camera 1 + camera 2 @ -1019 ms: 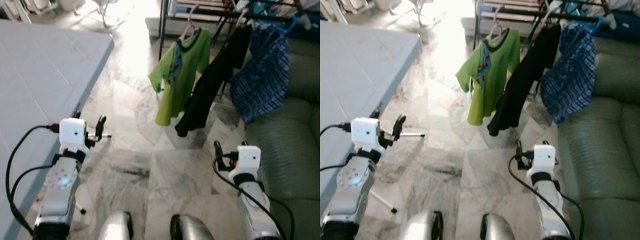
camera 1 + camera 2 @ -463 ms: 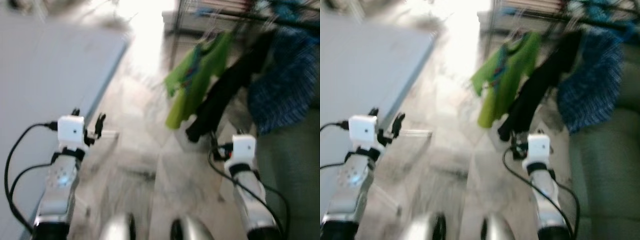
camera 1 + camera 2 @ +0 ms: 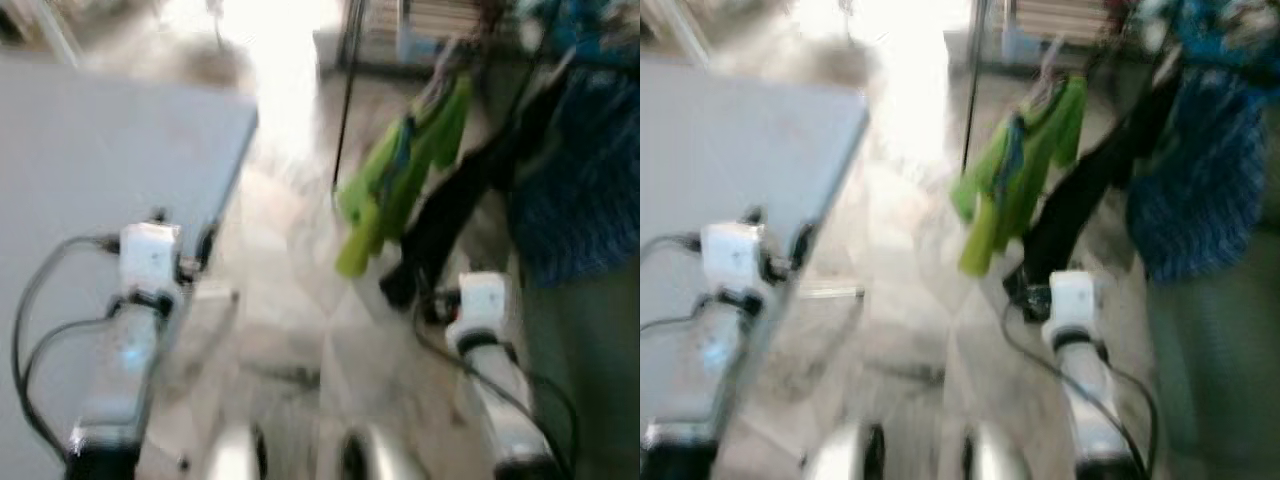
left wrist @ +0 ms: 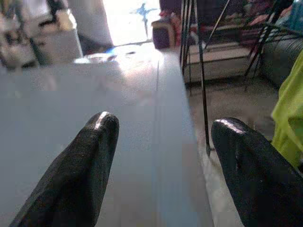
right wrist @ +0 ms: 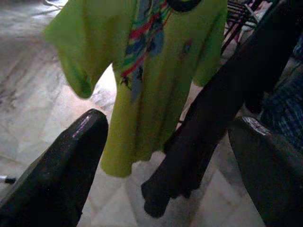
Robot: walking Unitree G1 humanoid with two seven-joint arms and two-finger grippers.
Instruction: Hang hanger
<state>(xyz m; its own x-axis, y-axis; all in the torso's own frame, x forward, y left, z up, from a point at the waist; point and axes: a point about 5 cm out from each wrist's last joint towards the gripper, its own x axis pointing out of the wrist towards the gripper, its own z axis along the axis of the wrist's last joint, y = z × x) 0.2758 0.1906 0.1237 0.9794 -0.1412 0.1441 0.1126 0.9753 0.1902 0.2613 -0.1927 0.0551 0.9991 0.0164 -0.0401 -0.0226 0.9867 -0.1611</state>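
Note:
A green T-shirt (image 3: 400, 180) hangs on a pale hanger (image 3: 1048, 70) from a dark clothes rack (image 3: 350, 90), beside a black garment (image 3: 460, 210) and a blue plaid shirt (image 3: 580, 180). The head views are blurred. My right gripper (image 5: 170, 123) is open and empty, raised low in front of the green T-shirt (image 5: 156, 71) and the black garment (image 5: 227, 104), well short of both. My left gripper (image 4: 163, 125) is open and empty, beside the edge of the grey table (image 4: 71, 94).
The grey table (image 3: 90, 170) takes up the left side. A green sofa (image 3: 590, 350) stands on the right below the plaid shirt. Marble floor (image 3: 290, 330) lies between them and leads up to the rack.
The whole picture has shifted and blurred, so the camera has moved; the rack and clothes now look a little closer. Both arms keep the same raised pose, with the grippers open.

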